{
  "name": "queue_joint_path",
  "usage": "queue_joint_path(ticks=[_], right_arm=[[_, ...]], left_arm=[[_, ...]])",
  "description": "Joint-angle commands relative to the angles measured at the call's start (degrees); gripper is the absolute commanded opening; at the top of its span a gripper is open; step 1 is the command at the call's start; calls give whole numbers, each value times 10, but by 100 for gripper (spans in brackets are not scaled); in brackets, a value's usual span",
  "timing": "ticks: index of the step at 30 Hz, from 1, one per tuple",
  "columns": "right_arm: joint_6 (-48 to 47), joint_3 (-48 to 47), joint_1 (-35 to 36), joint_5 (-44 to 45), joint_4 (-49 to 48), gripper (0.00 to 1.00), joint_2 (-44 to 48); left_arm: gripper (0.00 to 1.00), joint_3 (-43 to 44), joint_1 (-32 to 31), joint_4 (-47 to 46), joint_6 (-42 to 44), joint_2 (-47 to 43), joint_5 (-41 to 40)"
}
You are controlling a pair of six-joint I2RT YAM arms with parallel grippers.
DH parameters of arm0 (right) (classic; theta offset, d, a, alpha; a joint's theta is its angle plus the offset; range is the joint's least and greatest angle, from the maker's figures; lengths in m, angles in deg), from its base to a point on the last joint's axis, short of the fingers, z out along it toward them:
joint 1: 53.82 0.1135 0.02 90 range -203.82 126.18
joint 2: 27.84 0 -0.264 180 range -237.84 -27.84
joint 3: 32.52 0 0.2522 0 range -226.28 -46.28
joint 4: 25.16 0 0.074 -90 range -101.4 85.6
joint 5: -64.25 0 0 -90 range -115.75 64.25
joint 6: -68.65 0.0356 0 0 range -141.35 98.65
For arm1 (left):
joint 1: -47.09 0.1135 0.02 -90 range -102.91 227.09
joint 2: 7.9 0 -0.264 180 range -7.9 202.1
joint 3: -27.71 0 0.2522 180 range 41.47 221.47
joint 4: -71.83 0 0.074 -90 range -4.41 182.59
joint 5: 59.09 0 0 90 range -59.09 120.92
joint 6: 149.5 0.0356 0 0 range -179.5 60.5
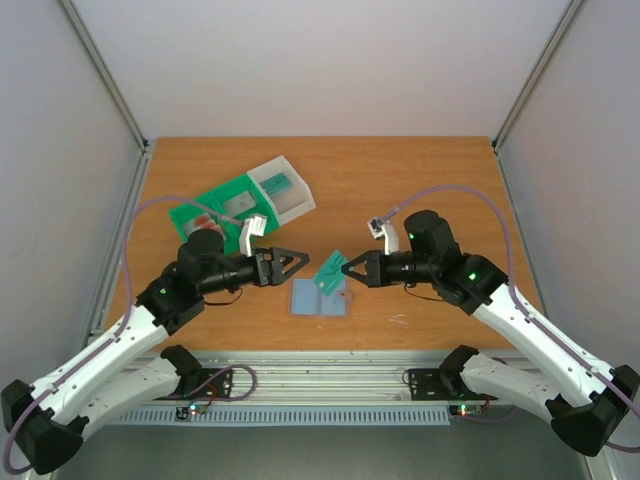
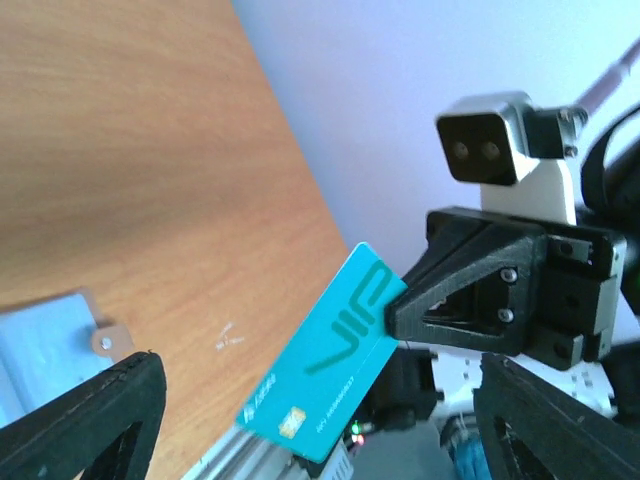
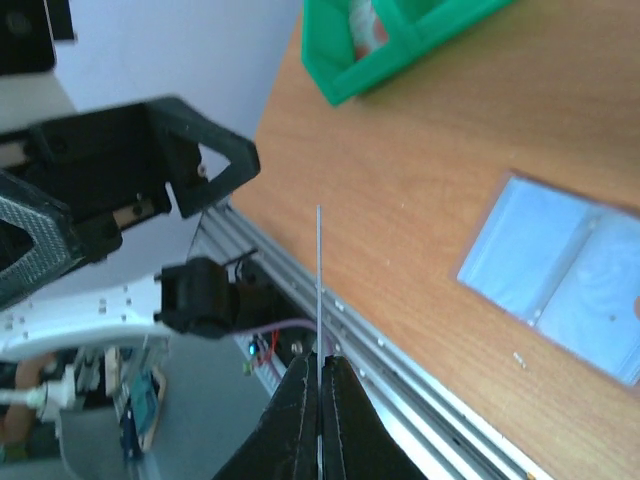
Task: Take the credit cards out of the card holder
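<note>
Currently the right gripper (image 1: 349, 268) is pinched shut on one short end of a greenish-teal credit card (image 1: 329, 272), which it holds clear of the table (image 1: 440, 180). The right wrist view shows the card edge-on as a thin upright line (image 3: 319, 280) rising from between the closed fingers (image 3: 300, 410). In the left wrist view the card's printed face (image 2: 325, 365) is tilted, and its free end carries the chip.

The left gripper (image 1: 303, 264) faces the right gripper across a short gap. Its fingers (image 2: 100, 420) are spread wide and hold nothing. The card's free end lies just beside the left fingertips; no contact is visible.

The card holder (image 1: 320, 298) lies opened flat on the table, both blue-grey panels up. It sits just below the held card, toward the near edge and between the two grippers. Neither gripper touches it. Whether further cards sit in its pockets cannot be told.

A green-and-white compartment tray (image 1: 250, 200) stands farther back on the left side, well apart from the holder. Its contents are too small to identify.
</note>
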Motion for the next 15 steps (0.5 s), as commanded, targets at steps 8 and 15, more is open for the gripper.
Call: queue_joint_path(ticks=[8, 15], right_arm=[[203, -10, -3, 76, -186, 1, 22], [287, 40, -4, 82, -312, 1, 16]], left_arm=[[82, -70, 1, -218, -164, -31, -33], [77, -104, 0, -373, -222, 9, 2]])
